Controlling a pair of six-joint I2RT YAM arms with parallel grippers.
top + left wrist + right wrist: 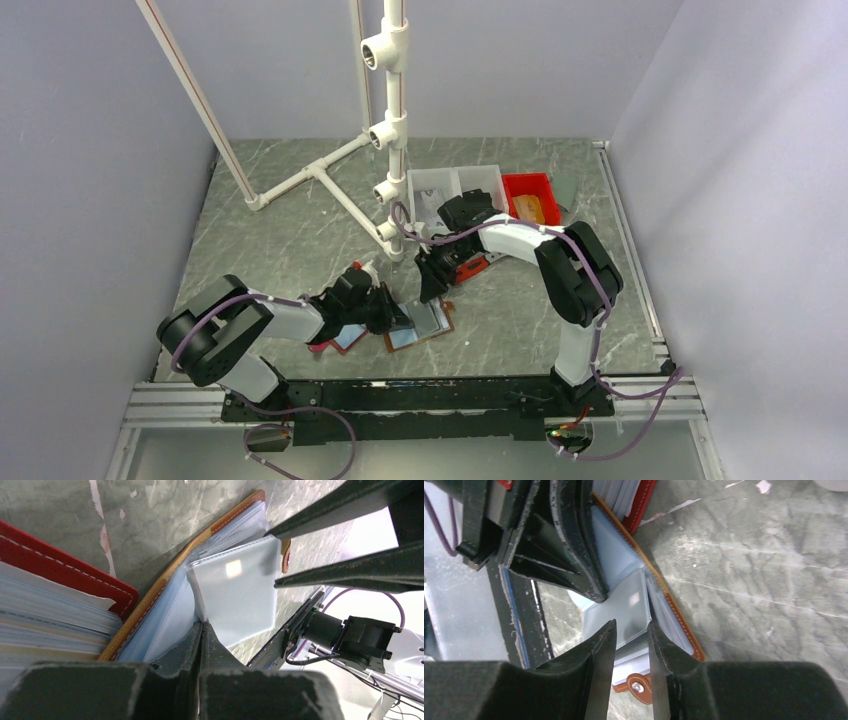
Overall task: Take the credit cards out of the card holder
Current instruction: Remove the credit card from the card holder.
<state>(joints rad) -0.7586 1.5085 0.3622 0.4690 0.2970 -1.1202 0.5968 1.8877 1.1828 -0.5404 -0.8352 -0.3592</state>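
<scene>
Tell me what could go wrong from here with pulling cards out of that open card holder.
1. The right hand straddles a frosted sleeve. Whether a card is inside isn't clear, so closing may grab plastic and drag the whole tan card holder.
2. The shut left hand meets the sleeves only at one corner, so the holder could pivot or lift.
3. Both hands are crowded together and might collide.

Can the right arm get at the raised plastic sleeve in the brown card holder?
Probably yes: the right gripper has its open fingers on either side of the sleeve, and the left gripper sits beside it, not between.
</scene>
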